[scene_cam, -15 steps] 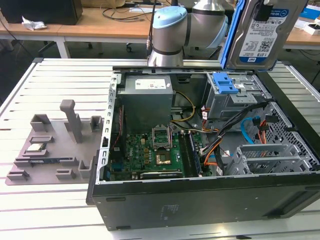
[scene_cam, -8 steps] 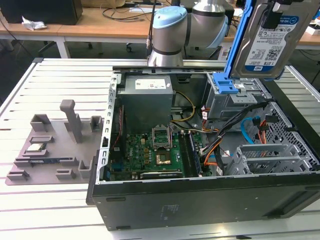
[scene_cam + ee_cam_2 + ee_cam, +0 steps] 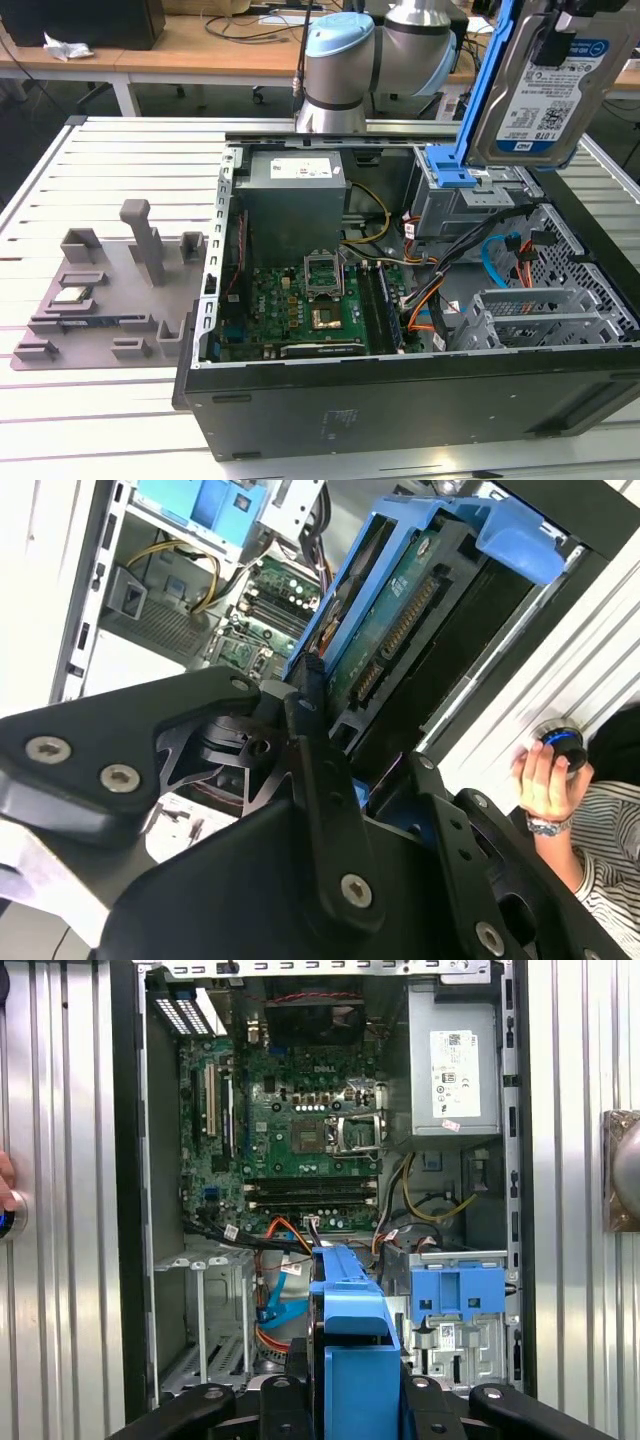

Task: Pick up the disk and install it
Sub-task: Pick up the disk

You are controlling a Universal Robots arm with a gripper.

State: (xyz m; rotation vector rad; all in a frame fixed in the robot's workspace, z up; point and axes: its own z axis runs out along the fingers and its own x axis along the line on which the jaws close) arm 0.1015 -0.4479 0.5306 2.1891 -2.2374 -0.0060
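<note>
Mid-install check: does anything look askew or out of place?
Nothing damaged. The silver hard drive in blue plastic rails hangs on edge, tilted, above the open black computer case; a person's hand is on the slatted metal table beside it.

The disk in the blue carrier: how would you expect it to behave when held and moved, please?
The disk is probably stiff: it stands on edge in the tool without sagging. Its metal body suggests weight for its size. Its bare circuit board looks vulnerable to knocks.

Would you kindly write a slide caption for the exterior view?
The disk, framed by blue carrier rails, hangs above the open computer case, near its blue-latched drive cage.
</note>
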